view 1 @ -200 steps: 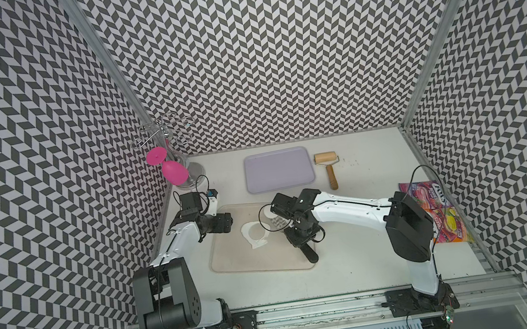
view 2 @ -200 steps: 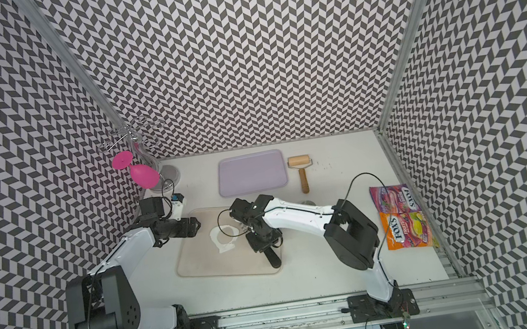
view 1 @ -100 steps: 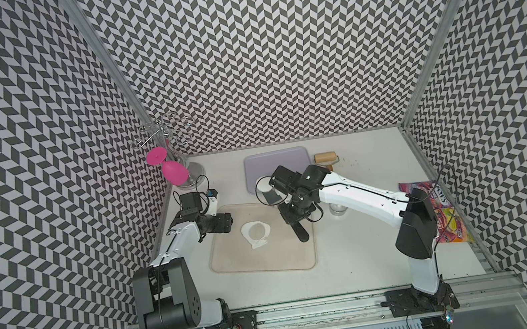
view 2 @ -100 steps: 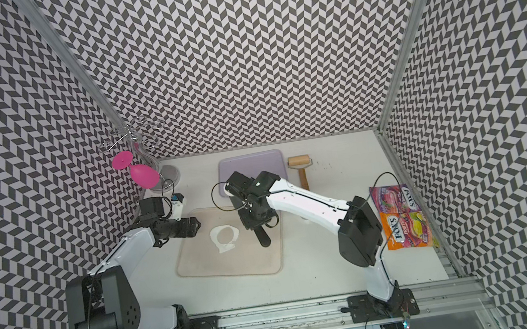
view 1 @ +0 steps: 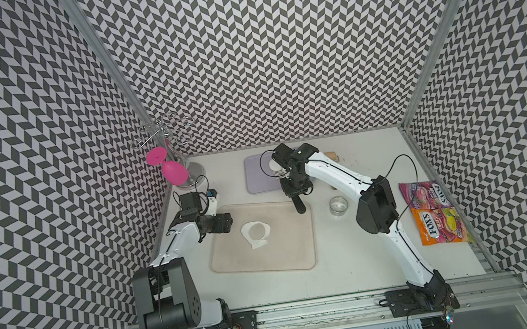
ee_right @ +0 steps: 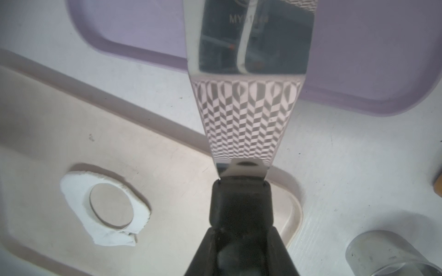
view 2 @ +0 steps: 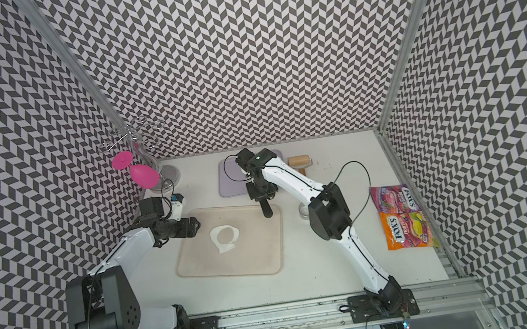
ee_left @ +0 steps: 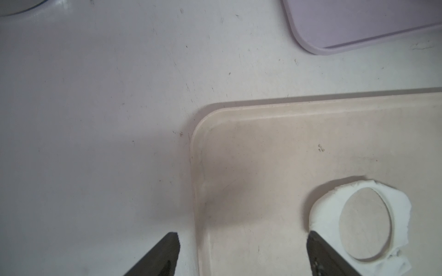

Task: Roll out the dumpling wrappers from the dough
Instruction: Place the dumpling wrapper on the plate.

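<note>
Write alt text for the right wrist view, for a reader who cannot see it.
The right gripper holds a shiny metal spatula by its black handle, the blade reaching over a purple tray. Beneath, a beige tray carries the dough, a white sheet with a round hole; a metal ring cutter stands beside it on the table.

The dough (view 1: 260, 244) — thin white sheet, round hole — lies flat on the beige tray (view 1: 288, 249).
</note>
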Available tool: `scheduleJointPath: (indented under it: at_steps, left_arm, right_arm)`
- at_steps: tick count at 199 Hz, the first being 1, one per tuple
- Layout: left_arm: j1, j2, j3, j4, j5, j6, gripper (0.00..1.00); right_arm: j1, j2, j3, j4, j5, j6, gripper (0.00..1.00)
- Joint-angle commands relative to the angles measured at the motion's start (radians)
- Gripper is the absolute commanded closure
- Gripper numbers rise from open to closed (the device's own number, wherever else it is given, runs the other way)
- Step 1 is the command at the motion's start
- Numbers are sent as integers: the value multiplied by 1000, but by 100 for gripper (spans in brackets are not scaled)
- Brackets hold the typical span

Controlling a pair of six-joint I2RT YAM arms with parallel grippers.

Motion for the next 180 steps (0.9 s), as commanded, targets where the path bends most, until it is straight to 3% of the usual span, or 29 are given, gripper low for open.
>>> scheduleJointPath:
  at_steps: [1, 79, 147, 180]
  left_arm:
    - [6, 7, -9, 20, 16, -1, 14]
    - [6, 9, -10, 20, 14, -2, 14]
    - [5, 16, -12, 24, 3, -4, 14]
    - [5, 15, -14, 25, -1, -4, 14]
  right_arm:
    - [-17, 27, 38, 7, 12, -17, 100]
    - [5, 49, -44, -20, 353, 15, 100]
    - [36, 81, -13, -21, 550, 18, 100]
    - [42, 119, 4, -20, 588, 0, 100]
